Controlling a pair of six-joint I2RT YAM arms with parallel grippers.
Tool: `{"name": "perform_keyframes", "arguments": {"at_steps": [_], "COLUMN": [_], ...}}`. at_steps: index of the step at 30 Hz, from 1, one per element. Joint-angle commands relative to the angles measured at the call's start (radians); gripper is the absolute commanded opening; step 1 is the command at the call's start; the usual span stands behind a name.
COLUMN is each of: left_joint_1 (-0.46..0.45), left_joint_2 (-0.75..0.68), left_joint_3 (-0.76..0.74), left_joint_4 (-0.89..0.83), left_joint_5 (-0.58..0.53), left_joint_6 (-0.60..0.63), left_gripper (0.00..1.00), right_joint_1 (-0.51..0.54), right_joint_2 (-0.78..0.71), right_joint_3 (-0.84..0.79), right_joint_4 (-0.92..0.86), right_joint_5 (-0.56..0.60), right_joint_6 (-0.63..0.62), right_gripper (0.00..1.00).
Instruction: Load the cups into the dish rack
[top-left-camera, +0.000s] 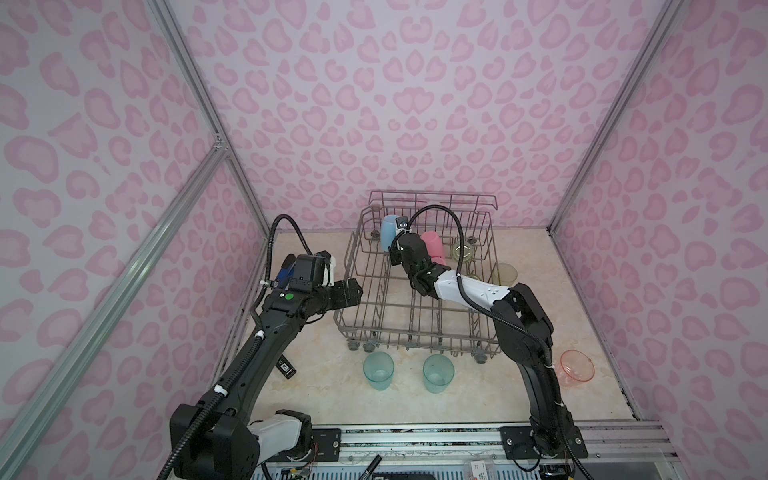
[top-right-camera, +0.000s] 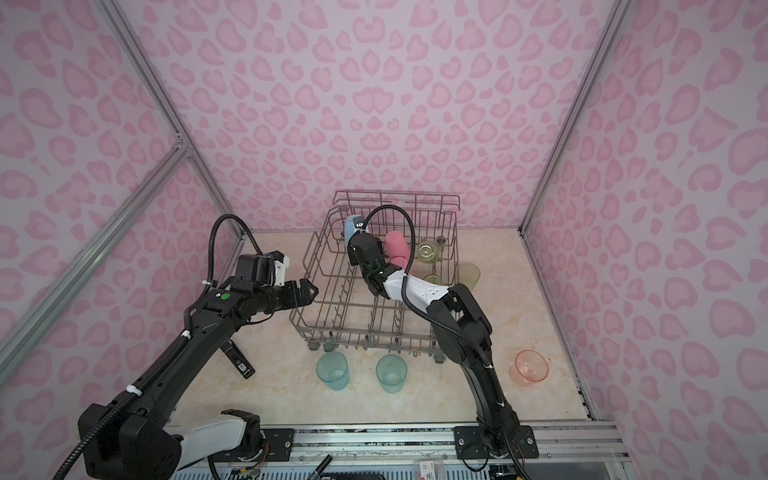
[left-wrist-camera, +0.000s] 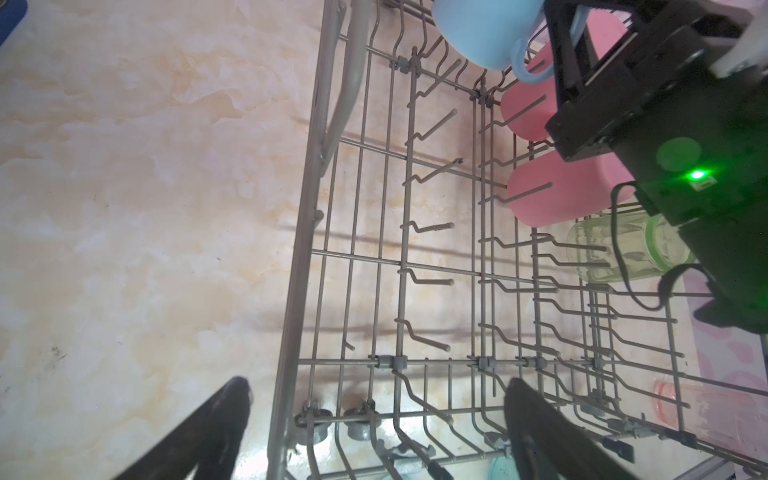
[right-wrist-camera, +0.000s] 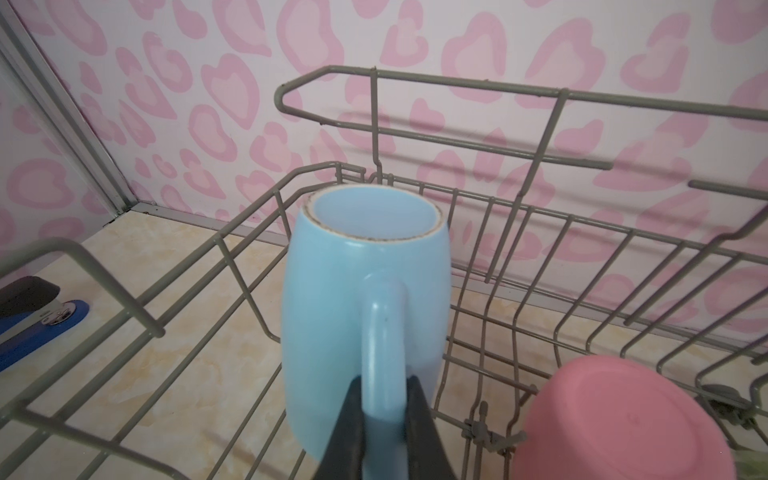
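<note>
At the far-left corner of the dish rack (top-left-camera: 415, 309), my right hand (right-wrist-camera: 384, 392) is pinched narrow on the handle of the light-blue mug (right-wrist-camera: 332, 291), holding it over the tines; whether it touches a wire I cannot tell. My left hand (top-left-camera: 352, 293) hangs wide apart and empty over the rack's left rim, one finger seeming to sit either side of the wire. Two pink tumblers (left-wrist-camera: 561, 195) lie in the rack just beside the mug. My worry is the grip: a handle pinch gives the mug a pivot, so it may swing and clip the rim or tines, or roll onto the pink tumblers if I let go before it is seated. My wrist sits close above those tumblers and could nudge them. Any sideways move of the left hand could snag the rim and drag the rack. Two teal tumblers (top-left-camera: 378, 370), a salmon tumbler (top-left-camera: 577, 368) and a yellow-green tumbler (top-left-camera: 507, 273) wait on the table (top-left-camera: 316, 374) outside.
</note>
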Motion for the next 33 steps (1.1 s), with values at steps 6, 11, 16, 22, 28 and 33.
{"name": "perform_keyframes", "arguments": {"at_steps": [6,11,16,22,28,33], "left_joint_1": [0.009,0.010,0.011,0.011,0.012,0.012], "left_joint_2": [-0.003,-0.001,0.000,-0.001,-0.003,-0.003], "left_joint_3": [-0.014,-0.014,-0.014,-0.016,-0.021,-0.021], "left_joint_4": [0.042,0.042,0.044,0.046,0.048,0.051], "left_joint_5": [0.017,0.019,0.024,0.030,0.041,0.043], "left_joint_6": [0.017,0.020,0.018,0.014,0.011,0.009], "left_gripper": [0.98,0.98,0.98,0.98,0.98,0.98], "right_joint_1": [0.000,0.005,0.005,0.009,0.011,0.019], "right_joint_2": [0.053,0.076,0.083,0.097,0.150,0.161], "right_joint_3": [0.045,0.047,0.040,0.050,0.078,0.076], "right_joint_4": [0.086,0.065,0.056,0.023,-0.024,-0.046], "right_joint_5": [-0.021,-0.019,-0.015,-0.008,-0.002,0.011], "right_joint_6": [0.032,0.050,0.062,0.068,0.077,0.077], "right_gripper": [0.00,0.00,0.00,0.00,0.00,0.00]}}
